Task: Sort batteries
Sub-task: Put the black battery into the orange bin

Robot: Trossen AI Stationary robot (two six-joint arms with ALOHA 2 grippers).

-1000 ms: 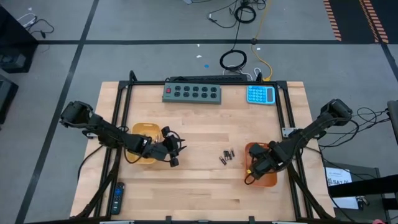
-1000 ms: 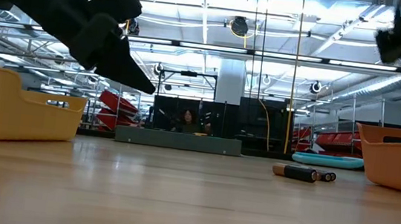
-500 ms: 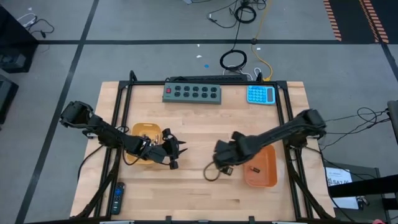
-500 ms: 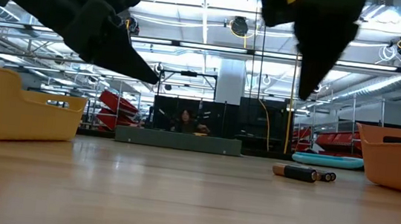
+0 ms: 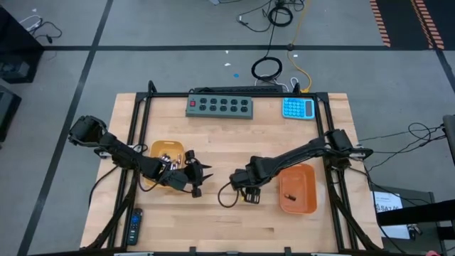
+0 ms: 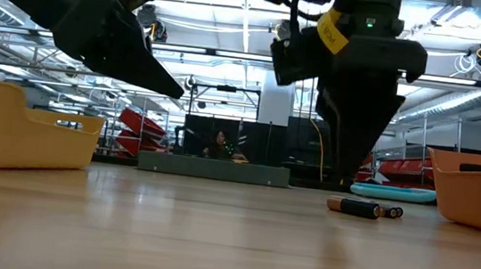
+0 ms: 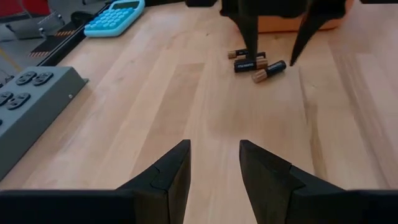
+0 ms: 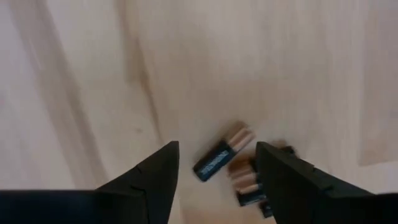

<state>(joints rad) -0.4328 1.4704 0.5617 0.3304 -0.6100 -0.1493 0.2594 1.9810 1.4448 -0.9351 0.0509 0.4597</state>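
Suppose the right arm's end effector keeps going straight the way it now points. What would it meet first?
Most likely the loose batteries on the table. The right end effector points down with open fingers around one black cell; others lie beside it. How far above it hangs is unclear.

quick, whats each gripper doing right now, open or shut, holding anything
Left gripper: open, nothing between its fingers, beside the left tray.
Right gripper: open, empty, over the loose batteries on the table.
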